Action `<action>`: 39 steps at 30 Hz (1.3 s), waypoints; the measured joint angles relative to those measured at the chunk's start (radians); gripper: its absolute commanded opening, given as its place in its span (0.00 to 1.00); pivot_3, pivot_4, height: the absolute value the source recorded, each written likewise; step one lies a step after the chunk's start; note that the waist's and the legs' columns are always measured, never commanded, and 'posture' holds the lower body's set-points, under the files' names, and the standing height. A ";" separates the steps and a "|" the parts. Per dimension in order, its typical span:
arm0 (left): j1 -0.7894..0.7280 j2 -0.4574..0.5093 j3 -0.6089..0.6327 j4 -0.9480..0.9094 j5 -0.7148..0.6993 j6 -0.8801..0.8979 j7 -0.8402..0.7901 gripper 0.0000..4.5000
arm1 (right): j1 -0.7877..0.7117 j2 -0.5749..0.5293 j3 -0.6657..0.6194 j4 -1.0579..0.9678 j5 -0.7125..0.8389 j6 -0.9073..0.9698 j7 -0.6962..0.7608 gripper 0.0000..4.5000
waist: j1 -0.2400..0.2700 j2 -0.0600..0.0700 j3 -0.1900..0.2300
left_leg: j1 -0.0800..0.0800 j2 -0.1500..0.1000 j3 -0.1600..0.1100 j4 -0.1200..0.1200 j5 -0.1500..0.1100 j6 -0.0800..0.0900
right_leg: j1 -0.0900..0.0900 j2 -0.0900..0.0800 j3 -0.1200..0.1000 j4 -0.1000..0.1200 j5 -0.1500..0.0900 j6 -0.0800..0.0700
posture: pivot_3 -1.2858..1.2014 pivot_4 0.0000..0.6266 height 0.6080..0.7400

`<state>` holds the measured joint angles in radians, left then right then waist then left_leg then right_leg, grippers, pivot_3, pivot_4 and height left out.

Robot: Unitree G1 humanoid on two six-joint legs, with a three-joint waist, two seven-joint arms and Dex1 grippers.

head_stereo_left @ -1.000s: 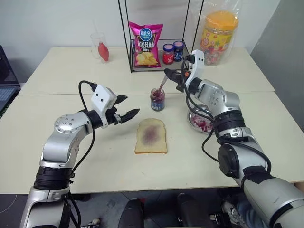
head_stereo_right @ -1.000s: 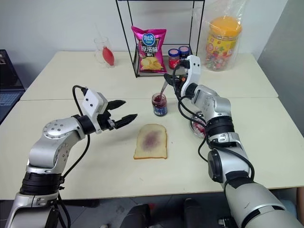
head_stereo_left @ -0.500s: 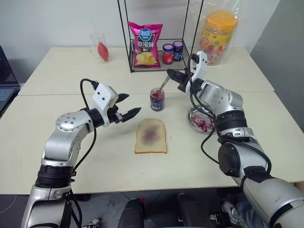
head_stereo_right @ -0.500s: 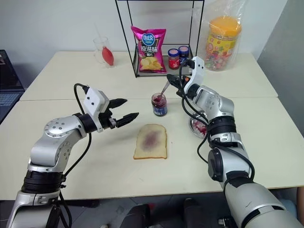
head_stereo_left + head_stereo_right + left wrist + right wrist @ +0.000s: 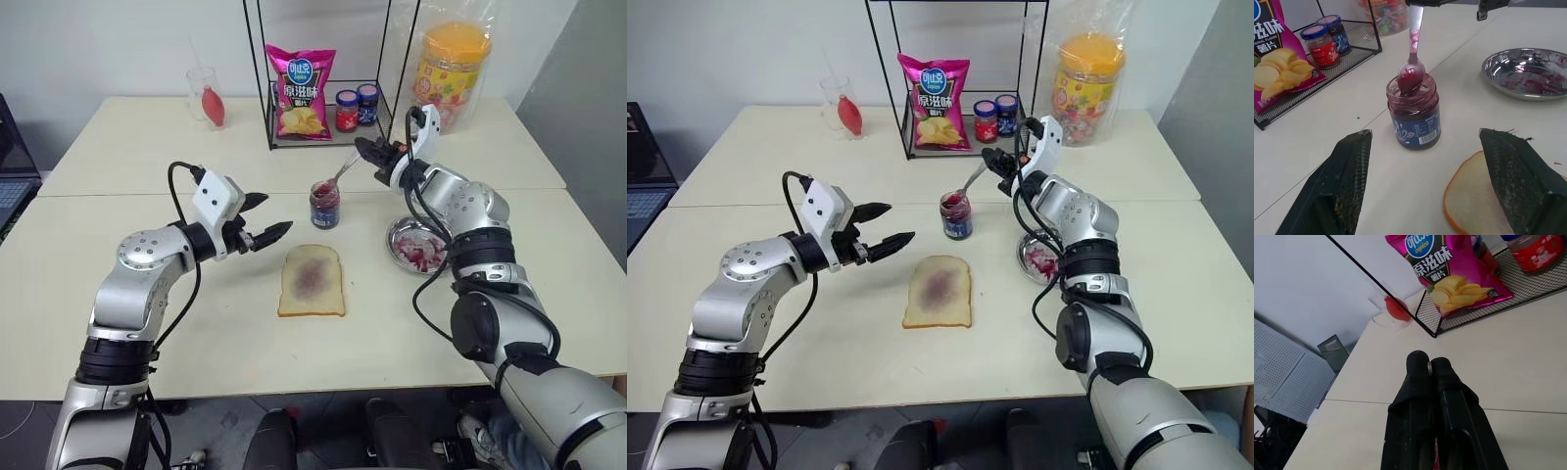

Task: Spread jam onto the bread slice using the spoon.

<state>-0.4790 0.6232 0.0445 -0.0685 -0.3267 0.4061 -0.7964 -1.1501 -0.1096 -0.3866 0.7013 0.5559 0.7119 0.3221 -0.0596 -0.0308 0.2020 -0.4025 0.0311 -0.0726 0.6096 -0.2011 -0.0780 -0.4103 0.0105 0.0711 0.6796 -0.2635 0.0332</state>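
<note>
The jam jar, clear glass with a blue label, stands open on the table just behind the bread slice. The slice lies flat with a purple-red smear at its middle. My right gripper is shut on the thin handle of the spoon, which slants down to the jar. In the left wrist view the spoon has its jam-coated bowl at the mouth of the jam jar. My left gripper hovers open to the left of the jar and bread, holding nothing.
A round metal dish smeared with red sits right of the jar, below my right forearm. Behind stands a wire rack with a chips bag and two small capped jars. A candy tub is at the back right, a glass at the back left.
My right wrist has rolled and its gripper has shifted slightly right, so the spoon leans flatter while its bowl stays at the jar's mouth. The left arm has kept still.
</note>
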 measured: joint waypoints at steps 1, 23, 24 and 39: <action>-0.002 -0.001 0.000 0.000 0.000 0.000 0.000 0.81 | 0.000 0.000 -0.006 0.000 0.009 0.004 -0.003 0.01 | 0.000 0.000 0.000 | 0.000 0.000 0.000 0.000 0.000 0.000 | 0.000 0.000 0.000 0.000 0.000 0.000 | 0.52 0.24 1.00; 0.017 0.009 0.007 -0.028 -0.025 0.011 -0.022 0.81 | 0.000 0.008 -0.104 -0.075 0.155 0.100 -0.109 0.01 | 0.000 0.000 0.000 | -0.001 0.000 0.000 -0.001 0.000 0.000 | -0.001 0.000 0.000 0.000 -0.001 0.002 | 0.52 0.24 1.00; 0.019 0.010 0.011 -0.032 -0.027 0.015 -0.022 0.81 | 0.000 0.009 -0.104 -0.090 0.164 0.109 -0.110 0.01 | -0.001 0.000 0.000 | -0.001 0.000 0.000 -0.001 0.000 0.000 | -0.001 0.000 0.000 0.000 -0.001 0.002 | 0.52 0.24 1.00; 0.424 0.214 0.214 -0.288 -0.162 0.089 -0.172 0.81 | 0.263 0.126 -0.057 -0.703 0.499 0.494 -0.332 0.01 | -0.004 0.001 0.001 | -0.013 0.000 -0.003 0.000 0.000 0.000 | -0.012 0.000 -0.003 0.000 0.000 -0.001 | 0.52 0.24 1.00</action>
<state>-0.0551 0.8372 0.2588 -0.3566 -0.4882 0.4948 -0.9681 -0.8876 0.0163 -0.4440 -0.0018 1.0551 1.2057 -0.0097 -0.0640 -0.0298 0.2025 -0.4159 0.0313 -0.0752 0.6096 -0.2010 -0.0779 -0.4225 0.0102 0.0686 0.6798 -0.2637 0.0324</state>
